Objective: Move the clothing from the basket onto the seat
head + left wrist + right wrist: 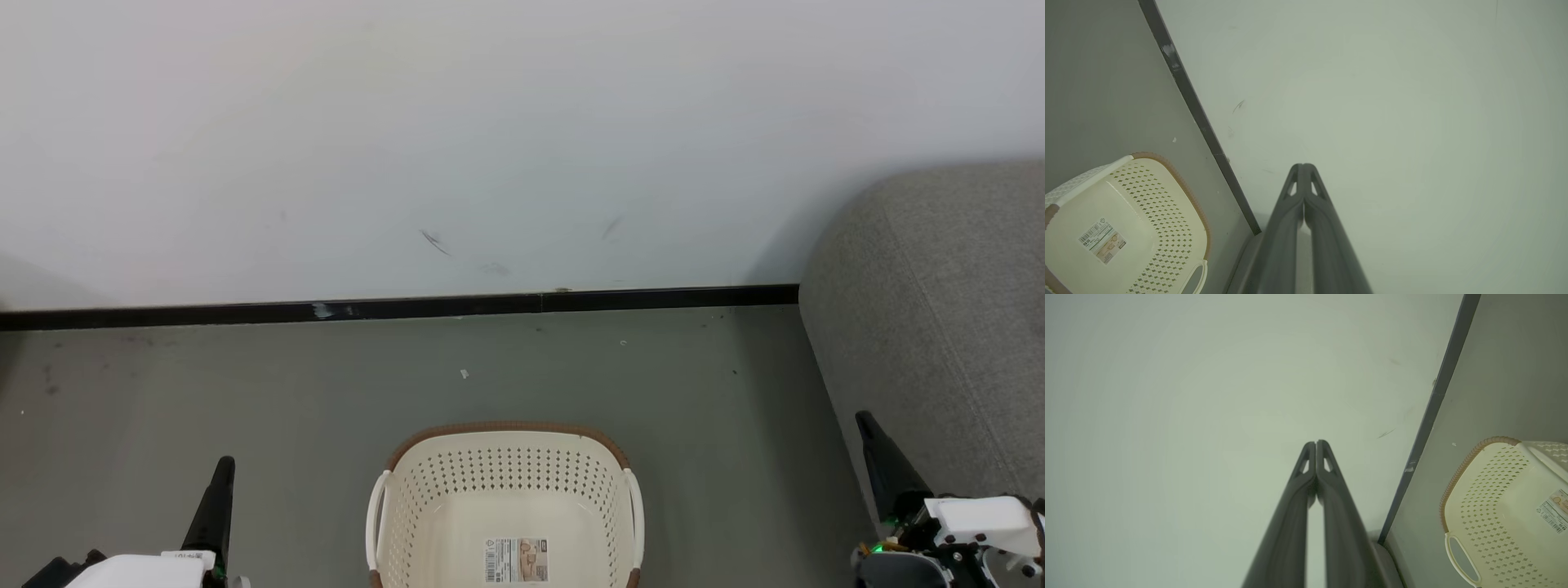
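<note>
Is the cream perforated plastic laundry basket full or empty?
Empty as far as visible: the basket shows its bare bottom and paper label.

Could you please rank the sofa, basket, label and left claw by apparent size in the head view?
1. Sofa, cut off at the edge.
2. Basket, also cut off.
3. Left claw; it is nearer the camera.
4. Label.

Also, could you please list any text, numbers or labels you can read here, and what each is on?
Nothing reads clearly enough to quote.
Paper label on the basket's inner bottom: barcode and fine print, too small to read.
Tiny tag on the left arm: blurred.
</note>
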{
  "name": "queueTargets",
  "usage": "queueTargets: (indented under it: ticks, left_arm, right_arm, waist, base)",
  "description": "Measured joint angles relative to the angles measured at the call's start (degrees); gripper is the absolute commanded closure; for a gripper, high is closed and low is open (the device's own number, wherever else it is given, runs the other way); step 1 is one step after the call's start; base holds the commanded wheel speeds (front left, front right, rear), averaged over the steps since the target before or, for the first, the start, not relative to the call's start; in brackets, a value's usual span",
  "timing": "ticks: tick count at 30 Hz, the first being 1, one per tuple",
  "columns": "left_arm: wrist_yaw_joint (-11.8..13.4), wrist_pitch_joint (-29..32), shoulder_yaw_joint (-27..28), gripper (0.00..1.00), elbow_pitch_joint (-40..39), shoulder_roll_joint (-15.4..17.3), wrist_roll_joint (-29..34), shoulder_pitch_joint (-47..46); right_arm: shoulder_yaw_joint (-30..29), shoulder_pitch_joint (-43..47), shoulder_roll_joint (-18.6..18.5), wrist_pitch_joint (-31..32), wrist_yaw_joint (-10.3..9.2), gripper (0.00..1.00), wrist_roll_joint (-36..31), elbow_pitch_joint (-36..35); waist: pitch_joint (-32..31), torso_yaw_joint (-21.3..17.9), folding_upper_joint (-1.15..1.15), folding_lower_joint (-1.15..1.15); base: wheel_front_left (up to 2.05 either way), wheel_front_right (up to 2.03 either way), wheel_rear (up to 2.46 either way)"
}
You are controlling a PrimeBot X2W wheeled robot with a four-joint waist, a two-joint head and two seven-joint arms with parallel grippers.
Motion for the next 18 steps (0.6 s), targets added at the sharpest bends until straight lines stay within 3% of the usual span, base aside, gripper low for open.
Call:
queueTargets:
  ticks: [5, 18]
  left_arm:
    - [-0.85, 0.56, 0.87, 1.00, 0.65, -0.55, -2.55, -0.64]
    - [-0.91, 0.81, 0.99, 1.00, 0.86, -0.68, -2.65, -0.96]
  right_arm:
    - [-0.60, -0.64, -0.14, 0.96, 0.01, 1.00, 3.85, 0.01]
    - [-0.69, -0.64, -0.15, 0.97, 0.01, 1.00, 4.04, 0.05]
  waist:
    - [0.16, -0.06, 0.00, 0.00]
    - [0.15, -0.06, 0.00, -0.01]
  base:
    - [0.00, 0.00, 0.00]
    - [0.00, 0.00, 0.00]
